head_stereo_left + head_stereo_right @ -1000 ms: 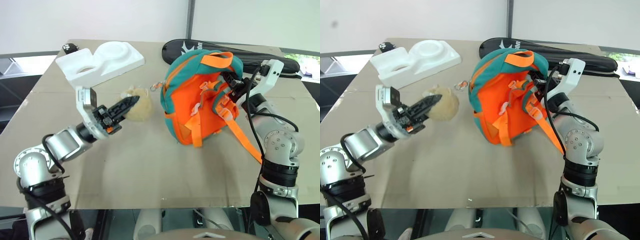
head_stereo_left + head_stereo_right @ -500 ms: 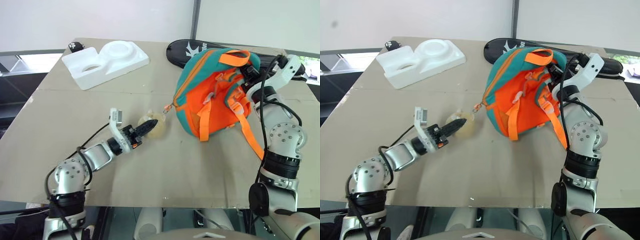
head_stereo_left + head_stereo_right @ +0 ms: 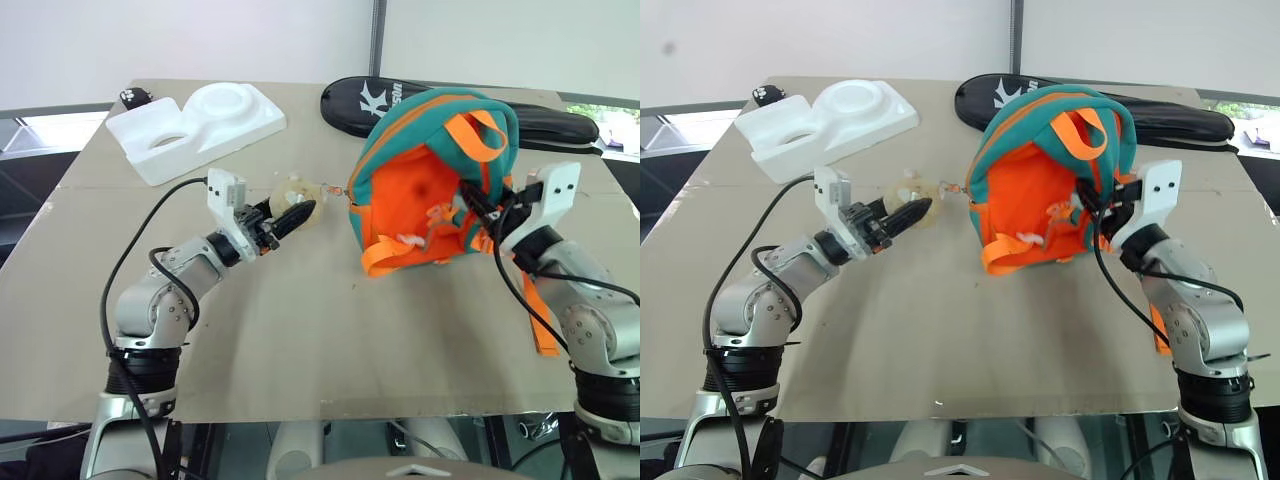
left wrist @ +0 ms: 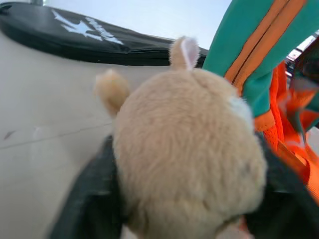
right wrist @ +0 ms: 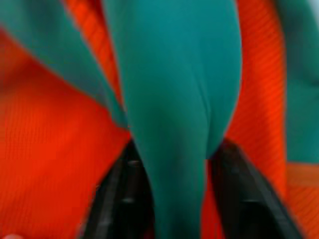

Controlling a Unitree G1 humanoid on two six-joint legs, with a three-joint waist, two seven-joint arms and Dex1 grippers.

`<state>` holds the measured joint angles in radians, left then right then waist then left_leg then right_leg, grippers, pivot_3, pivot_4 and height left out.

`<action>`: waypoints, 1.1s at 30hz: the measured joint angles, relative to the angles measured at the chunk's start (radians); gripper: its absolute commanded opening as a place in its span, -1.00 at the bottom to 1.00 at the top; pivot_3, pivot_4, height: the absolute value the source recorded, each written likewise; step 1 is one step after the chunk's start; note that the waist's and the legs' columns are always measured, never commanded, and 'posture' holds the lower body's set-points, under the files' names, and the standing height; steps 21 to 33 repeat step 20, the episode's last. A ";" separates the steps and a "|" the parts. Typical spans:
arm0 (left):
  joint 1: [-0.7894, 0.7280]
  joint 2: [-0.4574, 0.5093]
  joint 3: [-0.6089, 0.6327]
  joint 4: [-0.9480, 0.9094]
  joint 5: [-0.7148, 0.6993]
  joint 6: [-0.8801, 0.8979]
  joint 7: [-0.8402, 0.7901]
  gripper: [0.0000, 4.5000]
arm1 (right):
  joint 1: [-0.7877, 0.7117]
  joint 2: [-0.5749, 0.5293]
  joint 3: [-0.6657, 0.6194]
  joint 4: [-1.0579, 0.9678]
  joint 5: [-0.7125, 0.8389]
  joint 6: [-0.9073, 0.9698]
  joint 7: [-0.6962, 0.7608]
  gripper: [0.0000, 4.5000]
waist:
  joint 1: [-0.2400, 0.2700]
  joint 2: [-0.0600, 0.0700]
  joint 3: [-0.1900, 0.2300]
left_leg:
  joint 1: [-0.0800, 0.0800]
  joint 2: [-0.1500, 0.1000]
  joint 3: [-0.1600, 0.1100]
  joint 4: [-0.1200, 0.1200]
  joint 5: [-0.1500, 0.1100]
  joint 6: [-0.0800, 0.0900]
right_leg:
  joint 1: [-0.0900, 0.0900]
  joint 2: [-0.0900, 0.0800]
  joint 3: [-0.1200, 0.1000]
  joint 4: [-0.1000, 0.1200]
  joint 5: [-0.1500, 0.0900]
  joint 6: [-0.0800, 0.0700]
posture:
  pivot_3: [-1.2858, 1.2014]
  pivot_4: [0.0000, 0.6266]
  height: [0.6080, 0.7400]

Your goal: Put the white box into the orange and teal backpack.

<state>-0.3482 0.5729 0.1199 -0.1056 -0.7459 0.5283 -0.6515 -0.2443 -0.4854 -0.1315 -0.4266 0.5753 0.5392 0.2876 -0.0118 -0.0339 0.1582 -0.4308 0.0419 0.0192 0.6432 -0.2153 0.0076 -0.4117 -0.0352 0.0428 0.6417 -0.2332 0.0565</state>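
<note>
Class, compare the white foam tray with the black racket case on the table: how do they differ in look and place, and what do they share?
The foam tray is white, blocky and has round hollows; the racket case is black, long and flat with white lettering. The tray lies at the far left of the table; the case lies far right, partly behind the backpack. Both rest on the table.

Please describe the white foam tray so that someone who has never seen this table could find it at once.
Look at the tan table and go to its far left corner. There lies the white foam tray, bulky and angular, with round hollows in its top. Its neighbour along the far edge, the racket case, is long, black and flat.
</note>
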 measured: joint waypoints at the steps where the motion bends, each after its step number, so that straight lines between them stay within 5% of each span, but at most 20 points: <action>1: 0.027 0.027 0.001 -0.009 0.014 -0.015 -0.032 1.00 | 0.047 -0.047 -0.013 -0.031 0.014 0.001 0.054 0.44 | 0.000 0.000 0.000 | 0.000 0.000 0.000 0.000 0.000 0.000 | 0.000 0.000 0.000 0.000 0.000 0.000 | 0.03 -0.52 1.00; 3: 0.093 0.084 0.023 -0.031 0.040 -0.036 -0.083 1.00 | 0.141 -0.126 -0.060 -0.081 0.055 0.006 0.152 0.89 | 0.000 0.000 0.000 | 0.000 0.001 0.000 -0.001 0.000 0.000 | 0.000 0.000 0.000 -0.001 0.000 0.000 | 0.03 -0.52 1.00; 4: 0.133 0.114 0.039 -0.043 0.049 -0.043 -0.111 1.00 | 0.198 -0.175 -0.098 -0.102 0.084 0.017 0.208 0.96 | 0.001 0.000 0.000 | 0.000 0.001 0.000 -0.002 0.000 0.000 | 0.000 0.000 0.000 -0.001 0.000 0.000 | 0.03 -0.52 1.00; 10: 0.357 0.165 0.111 -0.170 0.078 -0.085 -0.199 1.00 | 0.473 -0.325 -0.322 -0.162 0.179 0.039 0.463 0.96 | 0.002 -0.001 0.000 | 0.003 0.002 0.001 -0.001 0.000 0.000 | 0.002 0.000 0.000 -0.001 -0.003 -0.004 | 0.03 -0.52 1.00; 16: 0.533 0.175 0.207 -0.232 0.084 -0.104 -0.237 1.00 | 0.650 -0.321 -0.443 -0.104 0.108 -0.058 0.595 0.96 | 0.002 -0.002 -0.001 | 0.007 0.004 0.003 0.000 0.000 0.000 | 0.004 0.000 0.001 -0.001 -0.003 -0.004 | 0.03 -0.52 1.00; 33: 0.577 0.175 0.259 -0.237 0.082 -0.099 -0.238 1.00 | 0.677 -0.293 -0.469 -0.014 0.057 -0.130 0.634 0.96 | 0.002 -0.001 -0.001 | 0.007 0.005 0.004 0.000 0.000 0.000 | 0.004 0.000 0.001 -0.001 -0.003 -0.004 | 0.03 -0.52 1.00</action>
